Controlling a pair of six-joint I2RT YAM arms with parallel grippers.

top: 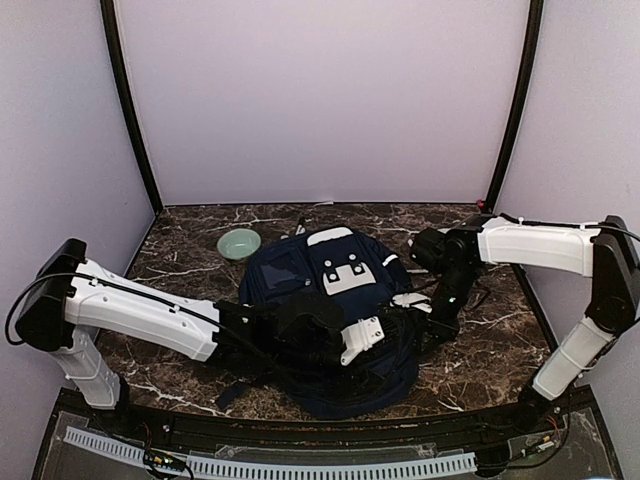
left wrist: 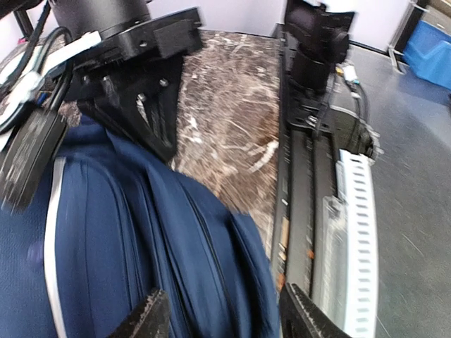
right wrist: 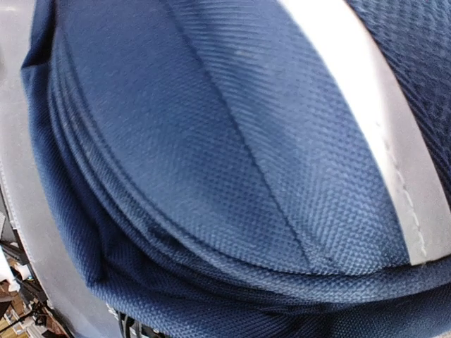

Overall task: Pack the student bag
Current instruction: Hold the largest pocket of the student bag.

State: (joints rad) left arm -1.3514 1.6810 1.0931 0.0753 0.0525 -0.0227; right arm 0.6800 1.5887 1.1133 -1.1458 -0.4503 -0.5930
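The student bag (top: 300,270) lies mid-table, toward the near edge. My left gripper (left wrist: 225,320) hangs wide over its fabric, holding nothing. My right gripper (top: 432,318) is closed at its right side. I judge I'm opening it; next I need to catch the zip edge.

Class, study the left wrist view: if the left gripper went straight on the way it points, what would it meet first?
Most likely the student bag: its navy fabric lies just ahead between the open fingers of the left gripper, though depth is unclear.
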